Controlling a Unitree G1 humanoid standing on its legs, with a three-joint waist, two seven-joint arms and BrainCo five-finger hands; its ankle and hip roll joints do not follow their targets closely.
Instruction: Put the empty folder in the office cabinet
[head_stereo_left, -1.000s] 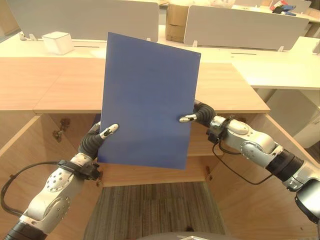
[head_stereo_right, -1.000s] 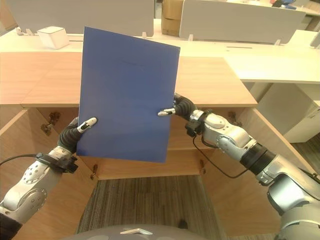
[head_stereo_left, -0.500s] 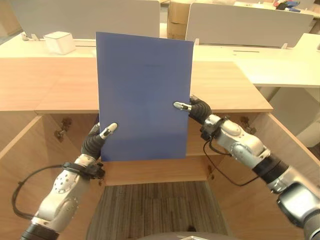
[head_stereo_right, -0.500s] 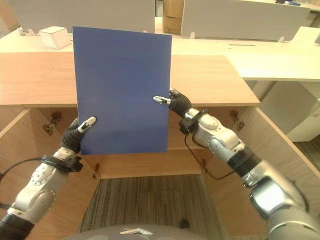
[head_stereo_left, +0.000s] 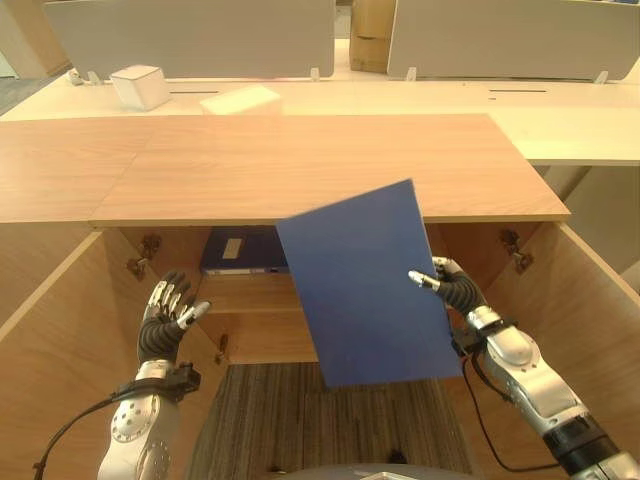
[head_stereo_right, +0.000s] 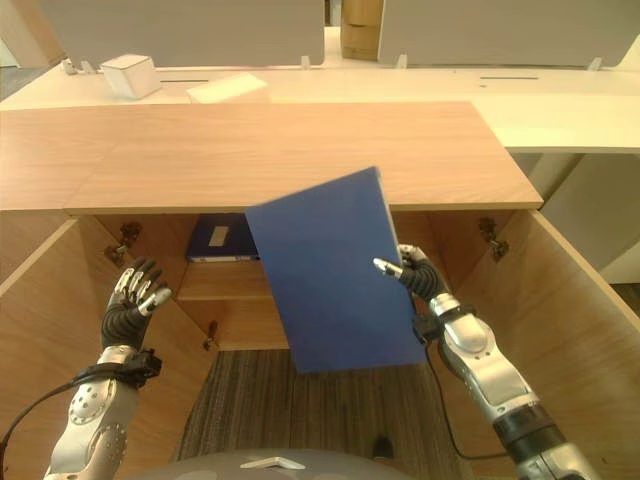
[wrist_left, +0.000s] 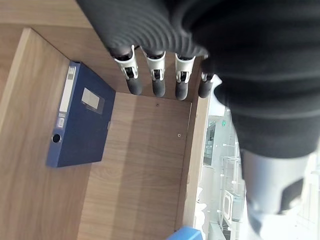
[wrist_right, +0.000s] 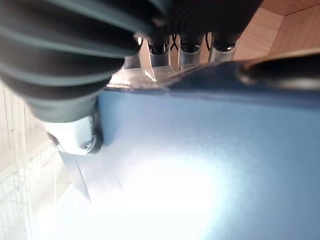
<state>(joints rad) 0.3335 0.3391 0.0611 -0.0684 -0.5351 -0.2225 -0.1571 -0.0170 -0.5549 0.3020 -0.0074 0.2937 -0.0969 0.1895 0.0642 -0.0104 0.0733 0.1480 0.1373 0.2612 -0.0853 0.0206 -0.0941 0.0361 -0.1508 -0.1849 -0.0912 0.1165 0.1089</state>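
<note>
Right hand (head_stereo_left: 447, 288) pinches the right edge of the blue folder (head_stereo_left: 368, 285), thumb on the near face and fingers behind it, and carries the sheet alone, tilted, in front of the open cabinet. Left hand (head_stereo_left: 165, 320) hangs free at the near left with its fingers spread and relaxed, holding nothing, just ahead of the cabinet's left door.

Past the folder's lower edge lies the carpet, then the cabinet (head_stereo_left: 250, 335) itself with both doors swung wide. On its inner shelf, toward the far left, a dark blue box file (wrist_left: 80, 120) lies flat, well apart from the folder.

Farther still, the wooden worktop (head_stereo_left: 300, 160) forms the cabinet's top, and beyond it a pale desk carries a white box (head_stereo_left: 140, 87) and a sheet of paper (head_stereo_left: 240, 98).

As for progress, the folder is lifted and level with the opening but remains outside it. What looks left is to pass it inside, set it on the shelf and let go.
</note>
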